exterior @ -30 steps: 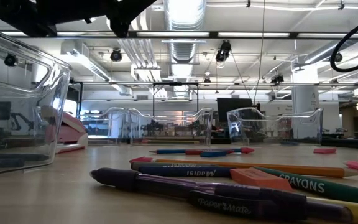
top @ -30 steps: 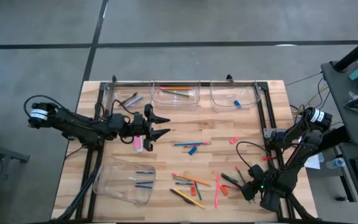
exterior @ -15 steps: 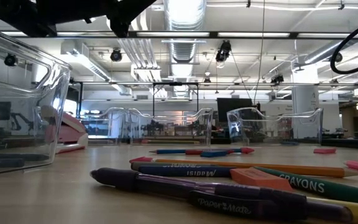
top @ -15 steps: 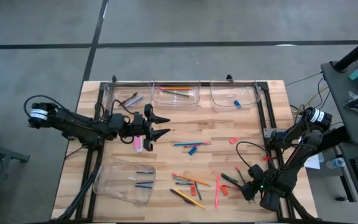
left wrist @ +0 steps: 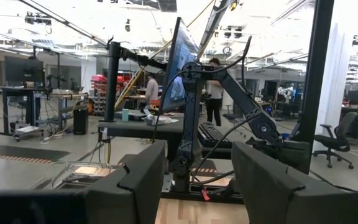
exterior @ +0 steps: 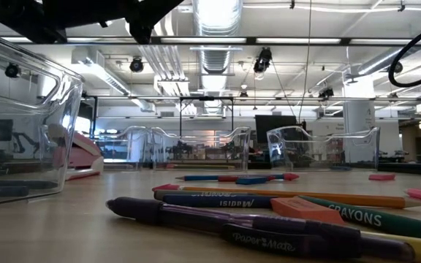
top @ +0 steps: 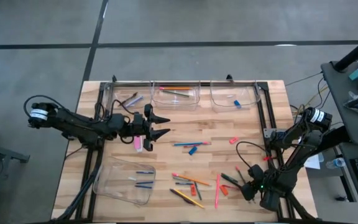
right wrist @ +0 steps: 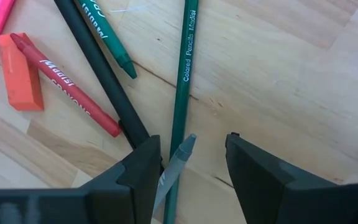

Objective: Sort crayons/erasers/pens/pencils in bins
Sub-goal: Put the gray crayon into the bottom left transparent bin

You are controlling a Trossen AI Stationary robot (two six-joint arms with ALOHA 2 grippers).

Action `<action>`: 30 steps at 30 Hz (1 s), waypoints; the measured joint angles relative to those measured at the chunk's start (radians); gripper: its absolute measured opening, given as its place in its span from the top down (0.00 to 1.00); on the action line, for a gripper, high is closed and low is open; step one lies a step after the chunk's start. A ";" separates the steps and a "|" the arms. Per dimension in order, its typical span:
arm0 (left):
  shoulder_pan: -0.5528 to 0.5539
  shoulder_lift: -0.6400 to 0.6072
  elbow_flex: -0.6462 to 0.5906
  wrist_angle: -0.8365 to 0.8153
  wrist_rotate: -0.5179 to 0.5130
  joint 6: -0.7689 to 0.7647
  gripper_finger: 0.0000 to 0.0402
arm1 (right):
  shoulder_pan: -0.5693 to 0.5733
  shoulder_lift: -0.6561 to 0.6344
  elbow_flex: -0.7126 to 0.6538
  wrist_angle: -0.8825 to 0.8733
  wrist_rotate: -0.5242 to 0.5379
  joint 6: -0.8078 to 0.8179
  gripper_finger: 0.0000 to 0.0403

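Right tool [right wrist: 188, 163] fingers apart, empty, low over long green colored pencil [right wrist: 184, 81], lower right of worktop [top: 241, 121]. Pencil light, stiff, rolls; grip mid-shaft. Left tool [top: 161, 126] apart, hovering centre-left.

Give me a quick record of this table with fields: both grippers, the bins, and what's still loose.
left gripper: open, empty, above the table's left middle, beside a pink stapler
right gripper: open, low over the near right corner, a grey crayon tip between its fingers, not gripped
green pencil: lying just ahead of the right gripper
bins: three along the far edge, one at near left; each holds a few items
loose items: scattered across the middle and near side
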 joint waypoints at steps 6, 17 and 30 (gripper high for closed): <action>0.000 0.000 0.000 0.000 0.000 0.000 0.57 | 0.000 0.000 0.000 0.004 -0.006 -0.007 0.58; 0.000 0.000 0.000 0.000 0.000 0.000 0.57 | 0.000 0.000 0.000 0.007 -0.009 -0.015 0.58; 0.000 0.000 0.000 0.000 0.000 0.000 0.57 | 0.000 0.000 0.000 0.017 -0.009 -0.016 0.60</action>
